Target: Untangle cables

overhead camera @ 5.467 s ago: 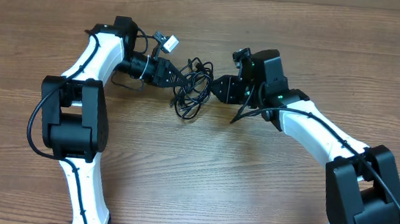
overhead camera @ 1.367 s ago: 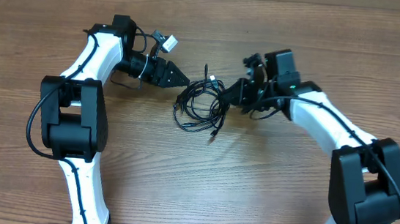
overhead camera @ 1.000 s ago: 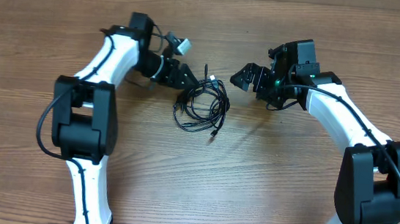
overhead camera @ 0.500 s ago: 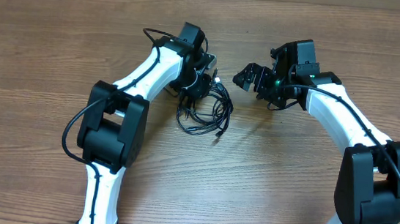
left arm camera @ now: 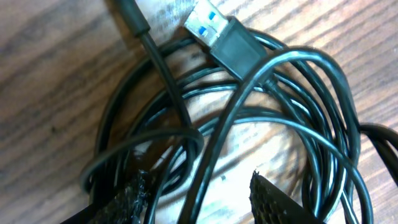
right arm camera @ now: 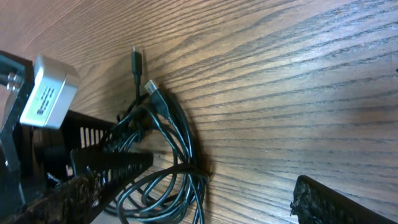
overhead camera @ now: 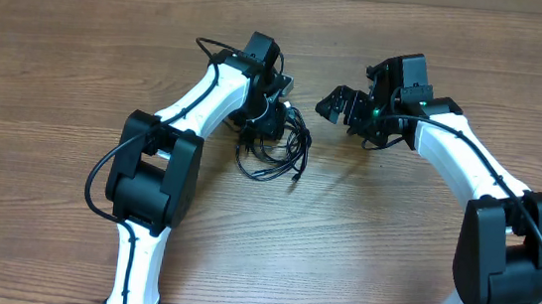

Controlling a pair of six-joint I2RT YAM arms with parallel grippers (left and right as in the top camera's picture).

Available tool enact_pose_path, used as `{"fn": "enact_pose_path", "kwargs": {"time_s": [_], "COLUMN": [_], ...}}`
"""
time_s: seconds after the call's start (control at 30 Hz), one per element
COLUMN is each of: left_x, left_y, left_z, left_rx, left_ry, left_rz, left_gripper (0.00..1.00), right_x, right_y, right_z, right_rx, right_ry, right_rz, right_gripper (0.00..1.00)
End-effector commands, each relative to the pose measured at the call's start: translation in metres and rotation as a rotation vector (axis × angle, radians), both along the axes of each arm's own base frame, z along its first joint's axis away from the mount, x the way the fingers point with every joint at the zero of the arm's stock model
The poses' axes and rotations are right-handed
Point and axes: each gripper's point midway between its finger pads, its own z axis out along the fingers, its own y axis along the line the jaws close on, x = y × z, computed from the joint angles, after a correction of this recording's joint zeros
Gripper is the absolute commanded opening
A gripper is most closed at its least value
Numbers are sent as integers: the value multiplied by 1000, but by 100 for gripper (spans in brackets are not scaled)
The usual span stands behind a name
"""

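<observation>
Your thin black cables point(overhead camera: 273, 154) lie in a loose, overlapping coil on the brown wood-grain worktop point(overhead camera: 59, 72), near the far middle, between the two arms. Your left gripper point(overhead camera: 272, 126) is down on the coil's far-left edge. In the left wrist view, its textured black fingertips point(left arm camera: 135, 194) stand apart, and several strands of the coil run through the gap between them. It is open and clamps nothing.

At the top of that view, a black USB plug with a blue-lined metal end point(left arm camera: 214, 28) lies across the loops. A slim black plug point(left arm camera: 134, 15) sits just beside it.

Your right gripper point(overhead camera: 334, 102) is near the coil's right side but apart from it. Its jaws are spread wide, and the right wrist view shows bare wood between its right-hand fingertip and the cables point(right arm camera: 171, 146).
</observation>
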Motion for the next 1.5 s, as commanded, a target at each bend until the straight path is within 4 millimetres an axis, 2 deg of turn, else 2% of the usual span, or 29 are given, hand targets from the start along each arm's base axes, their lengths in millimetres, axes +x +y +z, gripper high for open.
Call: {"fn": "enact_pose_path", "kwargs": {"time_s": [0.0,0.13,0.27,0.4,0.43,0.47,0.53,0.57,0.73,0.87,0.93,0.97,1.0,1.03,1.07,1.17,1.23,1.33,1.47], "left_x": [8,6,6,9,10,10,13,15,6,7,9,11,11,14,16,12,1,-26,-47], "left_y": [-8,-7,-5,-1,-1,-1,-2,-3,-13,-13,-12,-12,-13,-13,-13,-9,-5,8,32], "left_z": [27,37,51,52,53,53,54,55,72,96,112,119,122,125,125,119,115,104,94], "left_rx": [-50,-52,-47,-27,-28,-29,-38,-45,-120,-135,-151,-159,-162,-167,-166,-141,-123,-59,69], "left_ry": [-42,-52,-84,-98,-99,-101,-105,-106,-80,-133,-172,-192,-202,-217,-225,-199,-147,-31,50], "left_rz": [-6,-12,-32,-15,-15,-15,17,34,46,39,40,40,39,39,40,52,67,75,102], "left_gripper": [55,50,41,38,35,30,26,25,18,21,25,29,40,80,99,100,96,84,81], "right_x": [7,7,8,5,4,3,5,7,25,26,22,19,16,7,2,-18,-35,-65,-92], "right_y": [-1,-1,-1,1,2,1,0,-2,-2,1,3,7,11,24,32,50,58,71,106], "right_z": [17,17,17,16,14,12,6,4,-10,-25,-41,-47,-51,-59,-61,-72,-80,-85,-83], "right_rx": [4,4,4,9,4,-5,-30,-38,-82,-66,-60,-43,-26,38,72,122,106,65,73], "right_ry": [-47,-48,-51,-44,-40,-38,-31,-20,-22,21,76,100,120,176,205,294,356,443,508], "right_rz": [-6,-6,-6,3,5,2,-22,-59,-223,-262,-271,-255,-240,-192,-164,-103,-80,-37,-5], "right_gripper": [100,100,100,99,86,66,20,6,4,4,4,4,4,4,4,4,4,4,4]}}
